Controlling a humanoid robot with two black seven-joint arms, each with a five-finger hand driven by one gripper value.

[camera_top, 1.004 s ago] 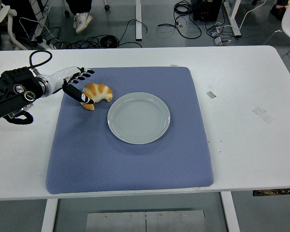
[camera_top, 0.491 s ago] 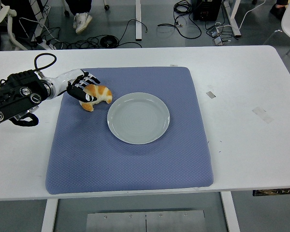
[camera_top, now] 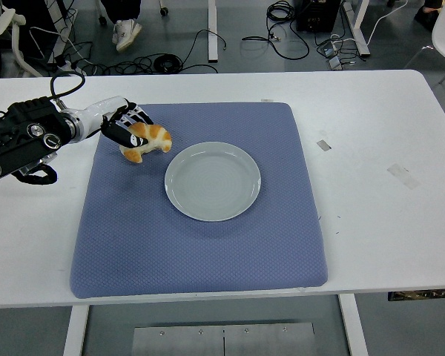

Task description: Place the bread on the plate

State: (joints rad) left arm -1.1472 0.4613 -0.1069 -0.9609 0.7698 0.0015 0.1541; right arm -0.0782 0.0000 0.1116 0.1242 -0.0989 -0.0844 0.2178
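From nine o'clock the left hand (camera_top: 126, 132) has its fingers curled around the bread (camera_top: 147, 140), which sits at the blue mat's (camera_top: 200, 245) ten o'clock, just beside the empty plate (camera_top: 213, 181). The grasp looks made, so this is the carrying step. Next: lift and move toward four o'clock, releasing over the plate's middle on the counter (camera_top: 371, 148).
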